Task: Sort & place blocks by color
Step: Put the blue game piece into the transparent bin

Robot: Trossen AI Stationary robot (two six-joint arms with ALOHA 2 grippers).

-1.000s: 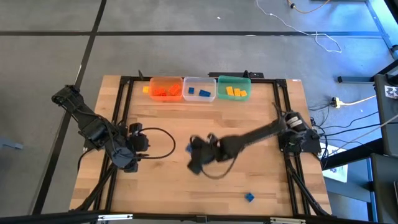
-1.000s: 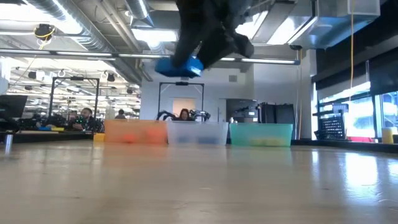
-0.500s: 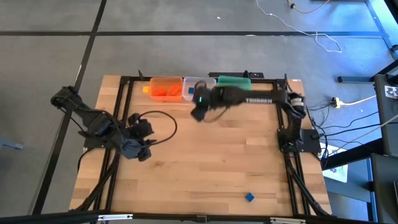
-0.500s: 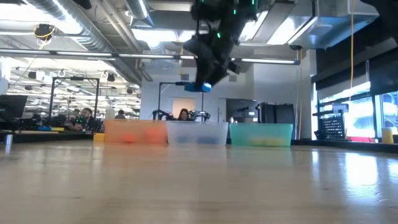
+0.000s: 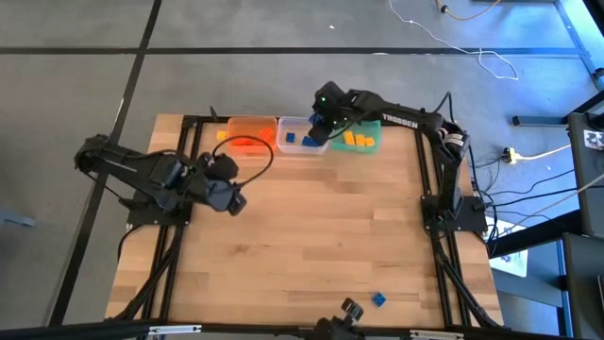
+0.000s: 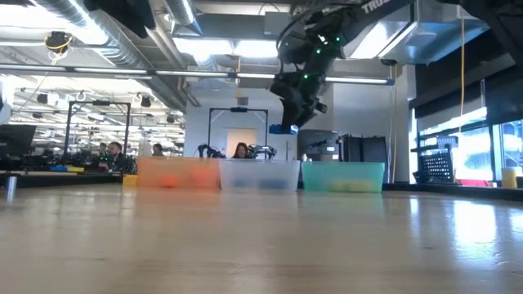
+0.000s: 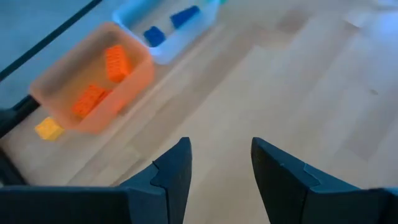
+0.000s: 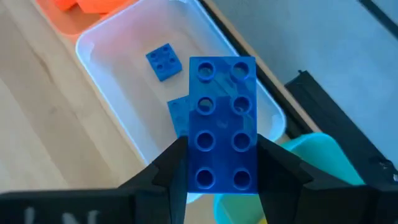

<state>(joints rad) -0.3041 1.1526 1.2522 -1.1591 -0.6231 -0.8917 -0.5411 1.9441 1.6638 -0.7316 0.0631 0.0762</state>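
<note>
My right gripper (image 5: 322, 120) hangs over the clear tub (image 5: 300, 138) at the table's far edge, shut on a blue eight-stud block (image 8: 222, 124). Two smaller blue blocks (image 8: 164, 63) lie in that tub. The orange tub (image 5: 250, 134) holds orange blocks (image 7: 115, 62), and the green tub (image 5: 357, 135) holds yellow ones. One yellow block (image 7: 48, 129) lies on the table beside the orange tub. Another blue block (image 5: 378, 299) lies near the front edge. My left gripper (image 7: 221, 163) is open over bare wood at the table's left, touching nothing. My right gripper pinches the blue block's two long sides (image 8: 194, 163) between its two fingers (image 8: 169, 169), at the end nearest the wrist. The fingers slant down toward the far edge and lie along the block. The block sticks out past the fingertips, clear above the clear tub.
The three tubs stand in a row against the far edge, inside a black frame (image 5: 193, 151) that runs along the table's sides. A small dark device (image 5: 349, 310) sits at the front edge. Bare wood lies across the table's middle.
My right gripper has carried the blue block from the table's middle toward the far edge, and it now hangs over the clear tub. My left gripper has swung toward the right and far side, rolling as it went, and stays open.
</note>
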